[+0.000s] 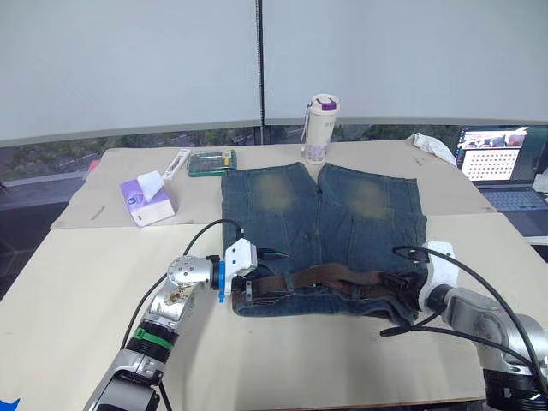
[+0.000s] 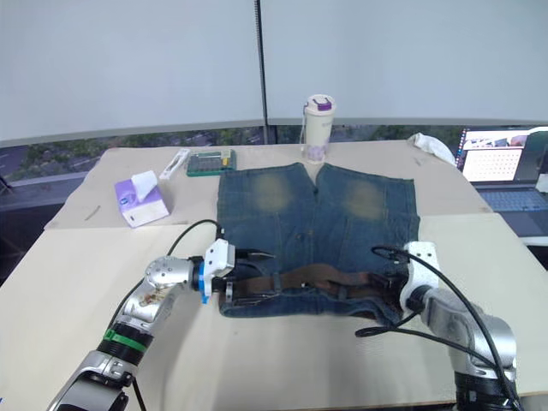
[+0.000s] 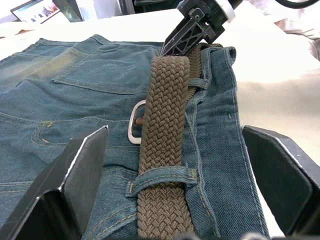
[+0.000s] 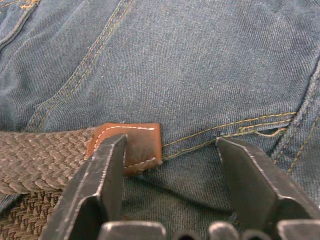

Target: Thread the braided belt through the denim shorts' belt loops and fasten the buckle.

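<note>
Pale beige table [image 1: 77, 282] under a row of big windows w/ light blinds; denim shorts [image 1: 321, 235] lie flat near the table's middle, legs toward the windows, waistband toward the robot, faded yellowish patch on each leg; laptop [image 1: 505, 171] w/ lit screen sits at the far right edge, white crumpled cloth [image 1: 432, 147] just beside it; purple-and-white tissue box [image 1: 147, 199] well left of the shorts; tall pale bottle [image 1: 320, 128] w/ purple lid stands upright just beyond the leg hems; green flat tray [image 1: 211, 163] and a white stick-like item [image 1: 177, 163] lie near the far edge, left of the bottle; braided belt [image 1: 330, 278] runs along the waistband from left end to right, already under several belt loops [image 3: 162, 177]; in the left wrist view a loop crosses the woven strap, the metal buckle [image 3: 134, 122] lies flat on the denim just beside the strap; the belt's brown leather tip [image 4: 131, 142] rests on the denim at the right end of the waistband; left gripper [image 2: 248, 267] hovers at the waistband's left end, fingers spread wide to either side of the belt, grasping nothing; right gripper [image 4: 170, 185] sits low over the leather tip, fingers parted, one finger [image 4: 102, 175] overlapping the tip's edge in the right wrist view, contact unclear, nothing clamped.
</note>
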Robot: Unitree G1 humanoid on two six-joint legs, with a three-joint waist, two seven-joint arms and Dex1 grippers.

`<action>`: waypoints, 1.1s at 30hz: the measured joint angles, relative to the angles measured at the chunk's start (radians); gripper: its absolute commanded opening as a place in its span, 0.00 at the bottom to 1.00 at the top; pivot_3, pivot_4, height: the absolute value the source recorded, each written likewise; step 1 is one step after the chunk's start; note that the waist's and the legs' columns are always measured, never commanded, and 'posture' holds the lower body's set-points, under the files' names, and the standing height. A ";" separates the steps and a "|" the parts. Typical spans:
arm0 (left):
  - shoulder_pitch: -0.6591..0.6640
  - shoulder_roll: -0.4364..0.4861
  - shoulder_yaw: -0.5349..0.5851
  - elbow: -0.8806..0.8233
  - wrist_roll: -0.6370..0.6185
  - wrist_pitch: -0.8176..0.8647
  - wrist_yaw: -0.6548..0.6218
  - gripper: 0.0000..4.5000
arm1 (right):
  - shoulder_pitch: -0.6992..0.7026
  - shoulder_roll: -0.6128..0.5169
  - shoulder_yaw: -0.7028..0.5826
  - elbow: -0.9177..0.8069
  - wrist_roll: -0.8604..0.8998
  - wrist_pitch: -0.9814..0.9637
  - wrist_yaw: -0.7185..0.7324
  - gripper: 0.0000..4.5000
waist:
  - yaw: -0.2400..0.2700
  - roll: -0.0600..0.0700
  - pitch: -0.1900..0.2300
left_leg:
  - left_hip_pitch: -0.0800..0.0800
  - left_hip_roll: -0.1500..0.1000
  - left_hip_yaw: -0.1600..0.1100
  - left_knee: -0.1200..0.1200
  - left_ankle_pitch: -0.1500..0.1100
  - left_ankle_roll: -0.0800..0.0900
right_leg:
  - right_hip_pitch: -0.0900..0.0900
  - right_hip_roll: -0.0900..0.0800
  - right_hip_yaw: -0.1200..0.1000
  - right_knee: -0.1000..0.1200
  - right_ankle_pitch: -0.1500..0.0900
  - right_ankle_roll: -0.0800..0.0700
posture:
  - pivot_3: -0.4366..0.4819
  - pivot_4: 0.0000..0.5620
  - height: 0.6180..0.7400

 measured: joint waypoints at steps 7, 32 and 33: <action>0.000 0.005 0.000 0.000 0.001 0.000 0.005 1.00 | 0.000 0.004 0.004 -0.003 0.000 0.000 0.023 0.67 | -0.006 0.000 0.000 | 0.000 0.002 0.000 0.000 0.000 0.000 | 0.000 0.001 0.000 0.000 0.000 0.000 | 0.48 0.27 1.00; 0.000 0.006 0.000 0.028 0.032 -0.021 0.007 1.00 | 0.025 -0.019 0.038 0.000 0.013 -0.037 0.163 0.00 | -0.007 -0.004 -0.001 | 0.000 0.004 0.000 0.000 -0.001 0.000 | 0.000 0.001 0.000 -0.001 0.000 0.000 | 0.48 0.27 1.00; 0.000 0.005 0.000 0.029 0.032 -0.022 0.007 1.00 | 0.023 -0.012 0.027 0.000 0.029 -0.022 0.163 0.00 | -0.007 -0.003 -0.001 | 0.000 0.004 0.000 0.000 -0.001 0.000 | 0.000 0.000 0.000 0.000 0.000 0.000 | 0.48 0.27 1.00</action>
